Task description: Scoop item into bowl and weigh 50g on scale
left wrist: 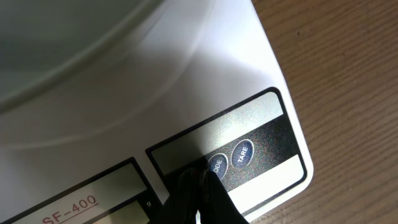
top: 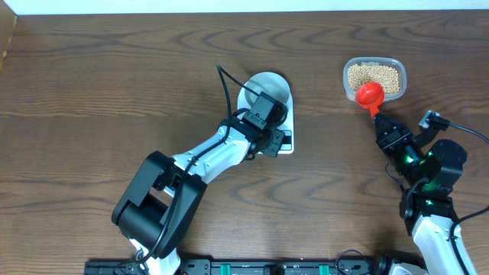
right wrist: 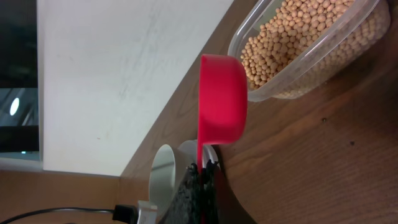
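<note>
The white scale [top: 286, 142] lies at mid table with the pale bowl [top: 271, 85] on it. My left gripper [top: 269, 130] is shut and empty over the scale's front panel. In the left wrist view its tips [left wrist: 199, 182] touch the scale [left wrist: 186, 81] right by the MODE button [left wrist: 219, 165], beside TARE [left wrist: 242, 154]; the bowl's rim [left wrist: 56, 56] fills the upper left. My right gripper [top: 386, 130] is shut on the handle of a red scoop [top: 370, 94], whose cup sits at the near edge of the beans [top: 374, 75]. The right wrist view shows the gripper [right wrist: 204, 169], scoop [right wrist: 221, 99] and beans [right wrist: 298, 31].
The beans lie in a clear plastic tub [top: 348, 84] at the back right, which also shows in the right wrist view [right wrist: 273, 92]. A black cable [top: 226, 84] loops over the left arm. The table's far edge [top: 153, 14] meets a white wall.
</note>
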{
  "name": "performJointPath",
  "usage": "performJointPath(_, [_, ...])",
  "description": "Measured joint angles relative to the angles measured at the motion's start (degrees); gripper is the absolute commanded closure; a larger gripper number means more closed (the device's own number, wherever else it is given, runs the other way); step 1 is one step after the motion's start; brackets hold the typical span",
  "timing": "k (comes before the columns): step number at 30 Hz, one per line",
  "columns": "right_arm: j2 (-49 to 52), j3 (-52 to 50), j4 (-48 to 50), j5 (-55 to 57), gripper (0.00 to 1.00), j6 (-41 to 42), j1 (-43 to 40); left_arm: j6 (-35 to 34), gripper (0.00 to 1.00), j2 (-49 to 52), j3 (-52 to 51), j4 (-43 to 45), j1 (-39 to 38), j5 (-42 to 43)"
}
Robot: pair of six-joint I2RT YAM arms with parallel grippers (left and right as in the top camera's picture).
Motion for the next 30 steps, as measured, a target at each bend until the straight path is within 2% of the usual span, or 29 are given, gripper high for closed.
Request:
performJointPath(8, [0.0,0.0,0.0,0.3,0.99,-0.3,0.0,0.0,0.93,-2.5,0.0,-2.6,1.8,0.9])
performJointPath(15, [0.0,0.0,0.0,1.6,0.99,-0.6,0.0,0.0,0.92,-16.6,0.0,-3.3,2.5,0.9])
performJointPath(18, [0.0,0.0,0.0,2.1,0.99,-0.6,0.0,-1.2,0.93,-20.5,0.0,-3.4,5.2,0.3])
performJointPath(21, [0.0,0.0,0.0,2.6,0.99,-0.7,0.0,-2.6,0.93,-21.9,0.0,-3.1,10.3,-0.5])
performJointPath(25, [0.0,0.0,0.5,2.8,0.99,-0.5,0.0,-3.7,0.92,-22.3,0.0,-1.5,21.0,-1.4])
performJointPath(30, [0.0,0.0,5.3,1.1,0.99,0.7,0.0,-4.2,0.92,-22.3,0.0,0.7,33.5,-5.6])
